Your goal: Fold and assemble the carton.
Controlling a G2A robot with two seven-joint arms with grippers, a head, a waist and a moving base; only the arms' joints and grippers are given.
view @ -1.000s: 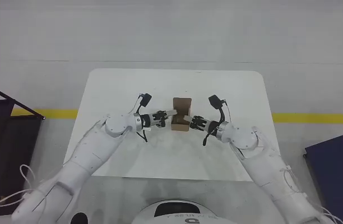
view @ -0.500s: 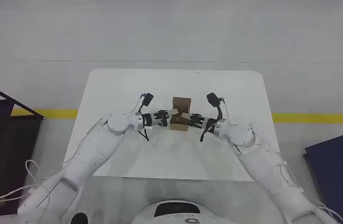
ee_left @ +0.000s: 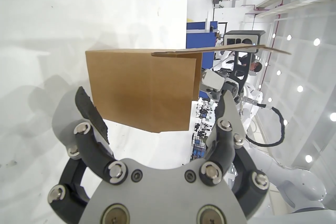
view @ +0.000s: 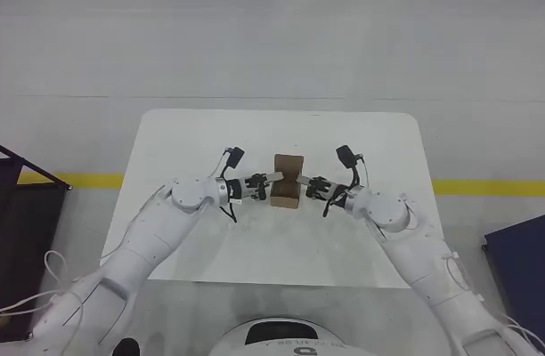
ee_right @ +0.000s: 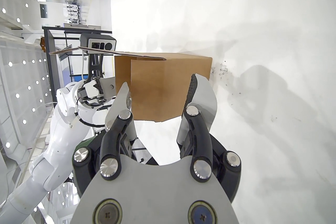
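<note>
Upright brown carton at centre of white table, one flap sticking up past its top edge. L gripper just beside carton's left side, fingers spread, nothing held. R gripper just beside opposite side, likewise spread & empty. Both facing each other across carton.
</note>
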